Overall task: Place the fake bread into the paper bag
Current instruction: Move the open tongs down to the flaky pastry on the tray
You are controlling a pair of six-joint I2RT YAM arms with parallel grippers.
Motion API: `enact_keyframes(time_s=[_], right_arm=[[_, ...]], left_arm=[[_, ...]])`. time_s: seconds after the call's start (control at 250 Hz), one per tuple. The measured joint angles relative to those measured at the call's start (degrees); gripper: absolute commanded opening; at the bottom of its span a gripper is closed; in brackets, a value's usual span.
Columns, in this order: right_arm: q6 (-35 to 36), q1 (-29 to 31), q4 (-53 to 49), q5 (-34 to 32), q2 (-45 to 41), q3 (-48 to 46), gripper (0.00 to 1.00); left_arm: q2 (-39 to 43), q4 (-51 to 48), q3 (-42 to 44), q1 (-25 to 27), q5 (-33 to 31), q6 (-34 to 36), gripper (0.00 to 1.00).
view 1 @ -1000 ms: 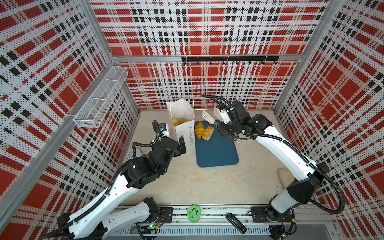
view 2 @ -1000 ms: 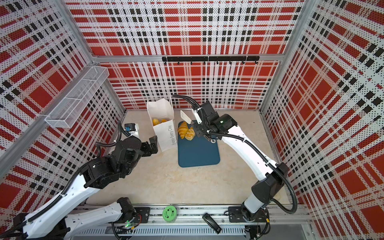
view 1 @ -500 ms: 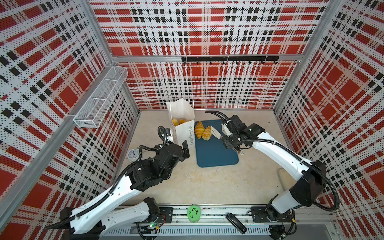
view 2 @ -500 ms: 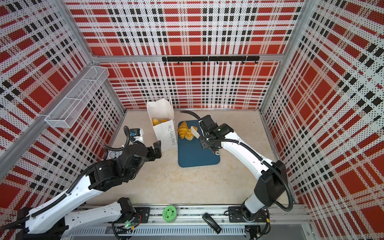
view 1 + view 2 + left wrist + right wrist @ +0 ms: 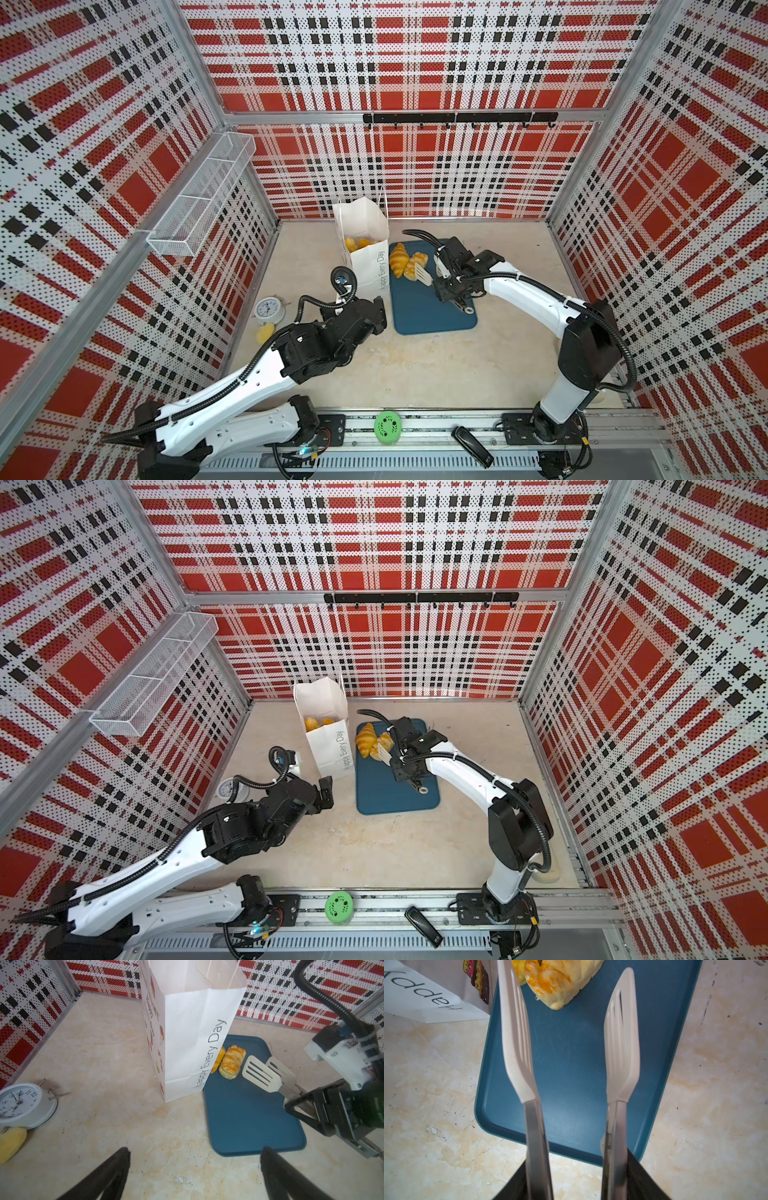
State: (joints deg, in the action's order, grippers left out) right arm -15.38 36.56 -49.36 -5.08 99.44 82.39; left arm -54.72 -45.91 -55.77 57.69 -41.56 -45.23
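Matt paper bag (image 5: pixel 187 1032), smooth plastic tray (image 5: pixel 249 1115), brushed-metal tongs (image 5: pixel 535 1126) with matt plastic blades (image 5: pixel 517 1064), smooth marbled tabletop (image 5: pixel 104 1053)

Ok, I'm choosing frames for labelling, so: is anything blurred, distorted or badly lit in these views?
Both top views: sharp, evenly lit, but the wide lens bows the plaid walls. Left wrist: paper bag lettering crisp; the left gripper near the lens is soft. Right wrist: the tongs blur towards their metal handles; the fake bread looks washed out.
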Motion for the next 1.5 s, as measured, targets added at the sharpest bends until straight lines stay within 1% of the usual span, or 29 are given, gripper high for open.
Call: enact_keyframes(time_s=[0.292, 0.448, 0.64, 0.868, 0.964, 1.08, 1.172, 1.305, 1.501], right_arm=[[-2.3, 0.0, 1.0, 2.1, 4.5, 0.5, 0.62], [-2.7, 0.0, 1.4, 2.5, 6.7, 2.7, 0.64], [-3.4, 0.0, 1.9, 2.9, 8.4, 4.9, 0.64], [-3.6, 0.0, 1.8, 2.9, 12.5, 8.2, 0.64], [-3.5, 0.0, 1.4, 2.5, 13.7, 9.7, 0.62], [-3.3, 0.0, 0.7, 1.4, 14.8, 11.4, 0.57], [-3.0, -0.2, 0.3, 1.0, 14.8, 11.3, 0.54], [-2.4, -1.0, 0.2, 0.7, 14.2, 9.5, 0.51], [-1.1, -3.4, -1.2, -0.3, 12.4, 6.9, 0.53]], left_arm=[[-3.0, 0.0, 0.5, 1.0, 1.3, -2.4, 0.99], [-3.5, 0.0, 0.5, 1.0, 1.8, -2.7, 0.99], [-3.9, 0.0, 0.6, 1.3, 2.3, -3.2, 0.99], [-4.8, 0.0, 0.6, 1.3, 2.4, -3.4, 0.99], [-5.2, 0.0, 0.6, 1.4, 2.4, -3.5, 0.99], [-5.7, 0.0, 0.6, 1.6, 2.6, -3.5, 0.99], [-5.7, 0.0, 0.6, 1.6, 2.6, -3.4, 0.99], [-5.7, 0.0, 0.6, 1.6, 2.6, -3.4, 0.99], [-6.2, 0.0, 0.6, 1.7, 2.6, -3.4, 0.99]])
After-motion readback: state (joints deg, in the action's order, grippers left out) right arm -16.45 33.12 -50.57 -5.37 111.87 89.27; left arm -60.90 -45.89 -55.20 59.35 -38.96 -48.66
